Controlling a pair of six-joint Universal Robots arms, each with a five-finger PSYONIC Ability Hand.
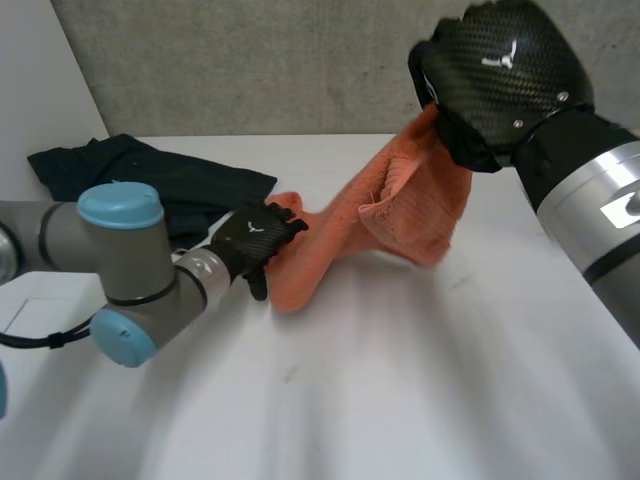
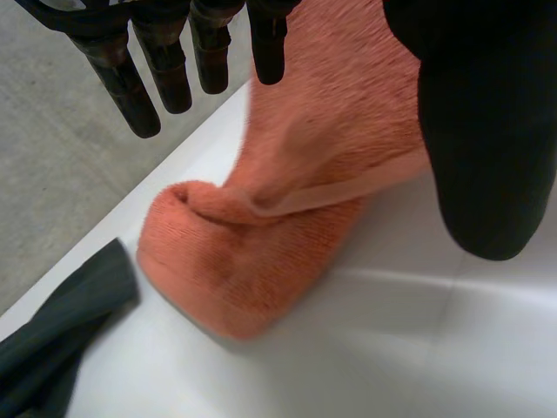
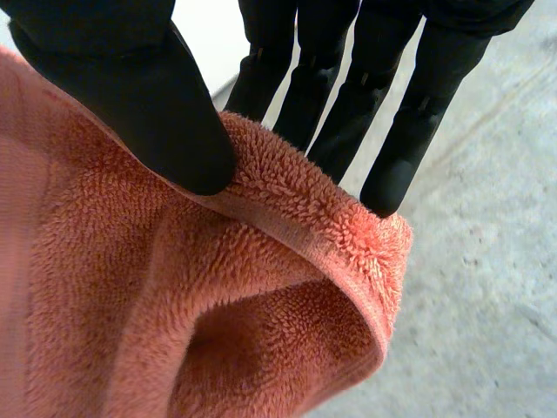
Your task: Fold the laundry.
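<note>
An orange towel (image 1: 400, 210) stretches from the table up to my right hand (image 1: 500, 70), which is raised high at the back right. In the right wrist view the thumb (image 3: 130, 96) and the fingers (image 3: 400, 131) pinch the towel's hemmed edge (image 3: 287, 218) between them. The towel's low end (image 2: 252, 270) lies bunched in a rolled fold on the white table (image 1: 400, 380). My left hand (image 1: 250, 243) is right beside that low end. Its fingers (image 2: 165, 61) are straight and spread just above the cloth, its thumb (image 2: 483, 131) stands apart, and it holds nothing.
A dark garment (image 1: 150, 175) lies crumpled at the table's back left, behind my left arm; its edge (image 2: 52, 331) is close to the towel's low end. A grey concrete wall runs behind the table.
</note>
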